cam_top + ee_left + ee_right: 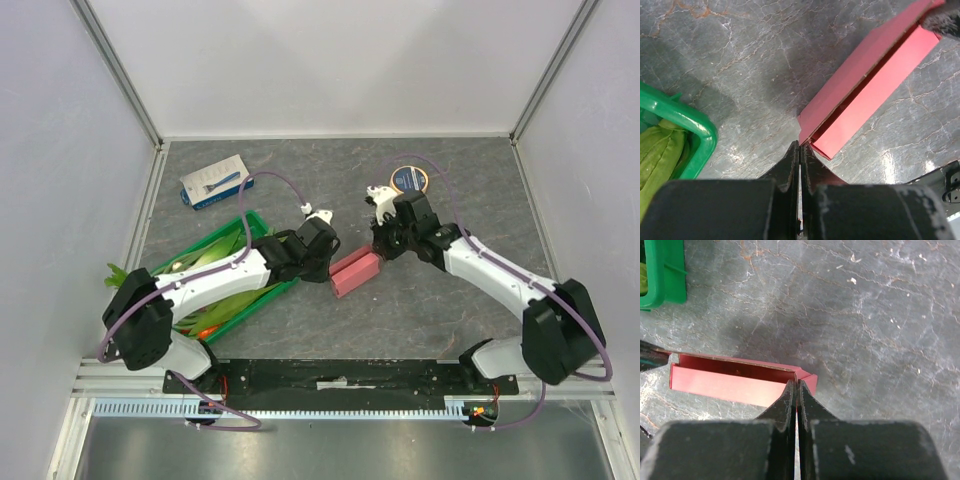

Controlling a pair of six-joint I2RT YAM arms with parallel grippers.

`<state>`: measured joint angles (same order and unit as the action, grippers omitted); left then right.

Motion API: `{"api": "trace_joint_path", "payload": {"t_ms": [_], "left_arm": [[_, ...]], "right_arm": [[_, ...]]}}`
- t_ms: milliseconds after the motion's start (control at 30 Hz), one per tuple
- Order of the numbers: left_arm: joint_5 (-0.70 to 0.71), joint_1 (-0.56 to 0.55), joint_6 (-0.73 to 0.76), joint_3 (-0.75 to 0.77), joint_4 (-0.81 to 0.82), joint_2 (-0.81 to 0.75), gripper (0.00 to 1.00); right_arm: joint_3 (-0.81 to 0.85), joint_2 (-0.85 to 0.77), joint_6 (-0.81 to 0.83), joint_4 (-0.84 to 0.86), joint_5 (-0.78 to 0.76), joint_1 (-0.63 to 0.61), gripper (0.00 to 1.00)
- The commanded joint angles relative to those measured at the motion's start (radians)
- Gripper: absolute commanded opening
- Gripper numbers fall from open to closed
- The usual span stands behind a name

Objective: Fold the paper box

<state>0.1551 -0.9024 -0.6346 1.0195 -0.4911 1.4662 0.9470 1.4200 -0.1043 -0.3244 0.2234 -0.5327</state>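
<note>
The paper box [356, 272] is a long pink-salmon open trough held up above the dark table between the two arms. My left gripper [332, 265] is at its left end. In the left wrist view the box [880, 80] runs away up to the right, and that gripper [800, 145] is shut with its tips pinching the near end wall. My right gripper [379, 251] is at the other end. In the right wrist view the box [725, 382] stretches to the left, and that gripper [796, 383] is shut on the thin card of its end wall.
A green crate [262, 222] of leafy vegetables lies under the left arm; its rim [700, 130] is close to the left gripper and shows in the right wrist view as a corner [665, 285]. A blue-and-white flat package [215, 181] and a round dark disc [409, 179] lie at the back.
</note>
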Motion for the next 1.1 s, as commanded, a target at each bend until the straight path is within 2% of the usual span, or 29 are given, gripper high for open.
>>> {"api": "trace_joint_path", "payload": {"t_ms": [0, 200, 533, 700, 867, 967, 1000, 1067], "left_arm": [[0.012, 0.007, -0.028, 0.074, 0.054, 0.038, 0.02], [0.031, 0.007, -0.080, 0.155, 0.036, 0.111, 0.02], [0.070, -0.003, -0.163, 0.177, 0.023, 0.148, 0.02], [0.132, -0.029, -0.204, 0.172, 0.023, 0.143, 0.02], [0.127, -0.035, -0.137, 0.146, 0.059, 0.129, 0.02], [0.121, -0.036, -0.077, 0.134, 0.063, 0.108, 0.13], [0.121, -0.033, -0.068, 0.126, 0.071, 0.097, 0.23], [0.118, -0.026, -0.044, 0.096, 0.082, 0.053, 0.32]], "right_arm": [[-0.102, -0.128, -0.135, 0.146, -0.077, -0.015, 0.00], [-0.293, -0.234, -0.339, 0.301, -0.241, -0.045, 0.00], [-0.362, -0.285, -0.517, 0.311, -0.458, -0.116, 0.00], [-0.384, -0.291, -0.566, 0.317, -0.496, -0.147, 0.00], [-0.375, -0.306, -0.523, 0.312, -0.509, -0.147, 0.00], [-0.356, -0.311, -0.480, 0.298, -0.504, -0.147, 0.00], [-0.358, -0.316, -0.477, 0.297, -0.506, -0.145, 0.00], [-0.358, -0.316, -0.468, 0.297, -0.506, -0.145, 0.00]]}}
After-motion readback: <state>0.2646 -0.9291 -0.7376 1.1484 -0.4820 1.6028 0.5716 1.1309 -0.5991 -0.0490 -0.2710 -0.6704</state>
